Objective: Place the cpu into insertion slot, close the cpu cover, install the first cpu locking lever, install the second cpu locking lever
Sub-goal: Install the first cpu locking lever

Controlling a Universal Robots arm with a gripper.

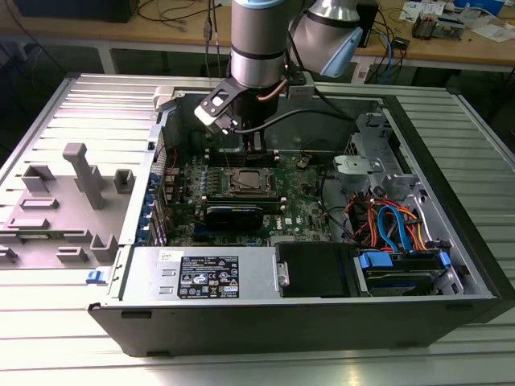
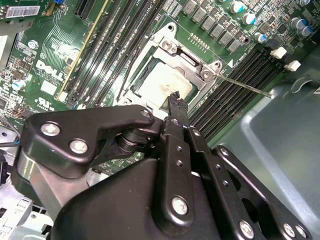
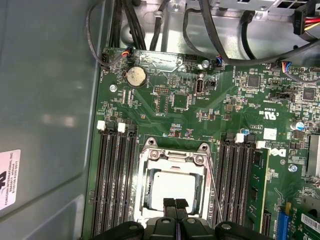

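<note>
The arm (image 1: 257,48) is a silver-grey cylinder with a black band and pale blue trim. Its black gripper (image 3: 175,204) has linkages dotted with silver screws (image 2: 180,204). A black cable (image 1: 318,113) runs off the wrist toward three o'clock.

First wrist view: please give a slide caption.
Shut black gripper over silver-grey square cpu seated in silvery-framed insertion slot.

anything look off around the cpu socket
One thing: a thin silvery metal locking lever sticks out from beside the square silvery metal cpu cover, slanting across the black memory slots instead of lying latched along it. Nothing else stands out.
</note>
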